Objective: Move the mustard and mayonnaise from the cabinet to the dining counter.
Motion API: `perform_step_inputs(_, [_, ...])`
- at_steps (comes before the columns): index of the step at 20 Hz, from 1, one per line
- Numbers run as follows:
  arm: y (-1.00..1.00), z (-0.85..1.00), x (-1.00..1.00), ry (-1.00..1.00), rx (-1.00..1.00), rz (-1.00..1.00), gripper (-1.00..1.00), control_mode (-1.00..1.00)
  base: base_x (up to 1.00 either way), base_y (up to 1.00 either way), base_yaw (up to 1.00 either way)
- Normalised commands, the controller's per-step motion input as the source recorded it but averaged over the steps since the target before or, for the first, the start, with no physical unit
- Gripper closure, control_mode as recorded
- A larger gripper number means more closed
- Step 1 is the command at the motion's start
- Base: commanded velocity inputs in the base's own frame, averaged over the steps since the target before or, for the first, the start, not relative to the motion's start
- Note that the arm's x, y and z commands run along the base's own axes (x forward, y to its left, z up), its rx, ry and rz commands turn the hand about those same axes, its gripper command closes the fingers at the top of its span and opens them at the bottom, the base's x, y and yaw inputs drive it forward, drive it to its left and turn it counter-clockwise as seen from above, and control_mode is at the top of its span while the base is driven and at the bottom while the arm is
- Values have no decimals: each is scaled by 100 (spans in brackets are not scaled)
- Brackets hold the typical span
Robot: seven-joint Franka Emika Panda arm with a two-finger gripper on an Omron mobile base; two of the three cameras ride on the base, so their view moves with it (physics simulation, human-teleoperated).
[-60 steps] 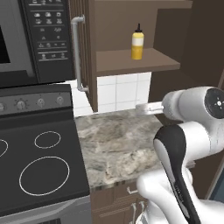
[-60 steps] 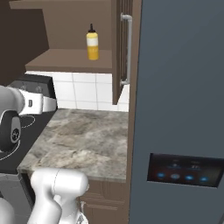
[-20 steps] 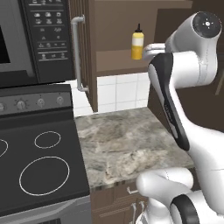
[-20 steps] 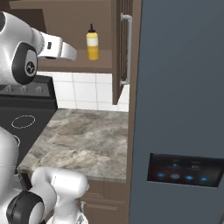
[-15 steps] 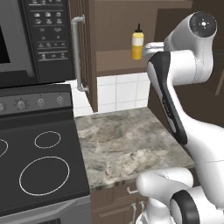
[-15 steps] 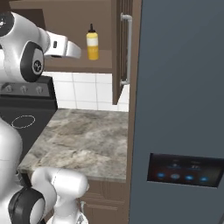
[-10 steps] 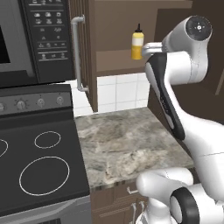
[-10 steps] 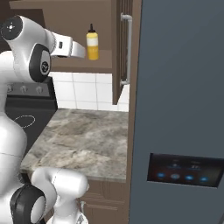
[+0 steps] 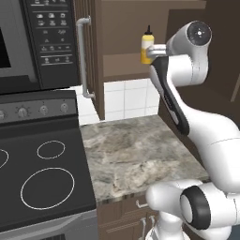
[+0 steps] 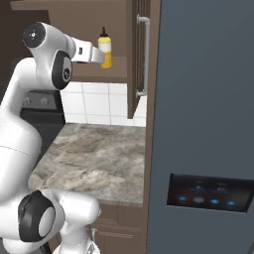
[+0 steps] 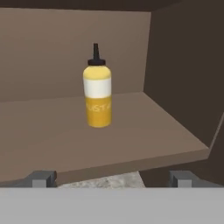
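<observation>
Left base view: arm is raised to shelf height, hand pointing into the open cabinet (image 9: 117,42). mustard (image 9: 147,45) stands upright on the shelf, partly hidden behind the wrist. Marble worktop (image 9: 136,150) below, stove (image 9: 42,178) and microwave (image 9: 33,42) to the left.

Right base view: gripper (image 10: 100,57) sits just in front of the mustard (image 10: 104,47); can't tell contact from here. Fridge door (image 10: 203,124) fills the right side.

Hand view: fingertips (image 11: 43,178) spread wide, nothing between them. mustard (image 11: 97,89) upright, centred ahead on the cabinet (image 11: 131,135) shelf, clear of both tips, near the right wall.
</observation>
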Motion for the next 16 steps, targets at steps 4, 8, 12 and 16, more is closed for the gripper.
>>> perform_step_inputs(4, [0, 0, 56, 0, 2, 0, -100, -100, 0, 0, 0])
perform_step_inputs(8, [1, 0, 52, 0, 0, 0, -100, -100, 0, 0, 0])
perform_step_inputs(12, [0, -5, 38, 0, 0, 0, -100, -100, 0, 0, 0])
perform_step_inputs(16, [0, -16, 38, 0, 0, 0, -100, -100, 0, 0, 0])
